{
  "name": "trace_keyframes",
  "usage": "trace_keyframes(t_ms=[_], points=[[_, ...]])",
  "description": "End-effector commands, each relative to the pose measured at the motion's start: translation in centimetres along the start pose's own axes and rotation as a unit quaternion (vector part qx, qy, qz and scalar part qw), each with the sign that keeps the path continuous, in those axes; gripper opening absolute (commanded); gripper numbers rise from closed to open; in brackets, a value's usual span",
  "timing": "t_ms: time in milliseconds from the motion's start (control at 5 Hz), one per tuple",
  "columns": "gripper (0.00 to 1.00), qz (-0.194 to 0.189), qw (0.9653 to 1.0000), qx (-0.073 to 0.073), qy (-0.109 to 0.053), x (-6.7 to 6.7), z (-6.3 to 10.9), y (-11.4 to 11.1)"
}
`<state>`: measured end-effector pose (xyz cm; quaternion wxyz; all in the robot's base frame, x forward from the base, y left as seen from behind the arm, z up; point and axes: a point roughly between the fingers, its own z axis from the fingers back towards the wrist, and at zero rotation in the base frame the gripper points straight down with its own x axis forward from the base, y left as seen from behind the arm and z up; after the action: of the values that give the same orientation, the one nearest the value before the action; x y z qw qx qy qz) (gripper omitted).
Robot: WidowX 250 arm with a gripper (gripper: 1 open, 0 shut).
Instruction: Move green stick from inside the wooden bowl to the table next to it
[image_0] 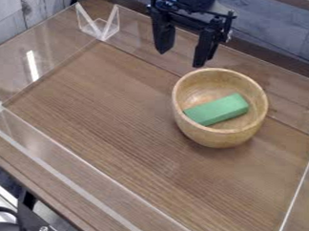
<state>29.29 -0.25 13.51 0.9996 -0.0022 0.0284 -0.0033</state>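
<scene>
Lift and set-down both remain
My gripper (183,53) gapes, holding nothing; the green stick (220,110) lies inside the wooden bowl (191,124).

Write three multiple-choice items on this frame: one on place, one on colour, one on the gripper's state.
1. Where is the green block?
A) On the bare tabletop
B) Inside the wooden bowl
C) Between the gripper's fingers

2. What colour is the gripper?
A) Black
B) White
C) Red

3. How does the gripper stand?
A) Shut on the bowl's rim
B) Shut on nothing
C) Open

1 B: the green block lies within the wooden bowl.
2 A: the gripper looks black throughout.
3 C: its fingers are spread apart.
</scene>
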Motion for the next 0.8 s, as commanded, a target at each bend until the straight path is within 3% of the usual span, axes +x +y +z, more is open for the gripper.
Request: trace_keyframes(t_ms=[0,200,400,600], points=[[1.00,-0.024,0.9997,-0.002,-0.003,0.3,-1.6,-1.1],[1.00,-0.088,0.9961,-0.001,-0.009,0.5,-4.0,-2.7],[1.00,-0.138,0.9902,0.003,-0.021,1.1,-6.1,-4.1],[1.00,-0.230,0.9718,0.000,-0.054,1.5,-6.9,-4.9]])
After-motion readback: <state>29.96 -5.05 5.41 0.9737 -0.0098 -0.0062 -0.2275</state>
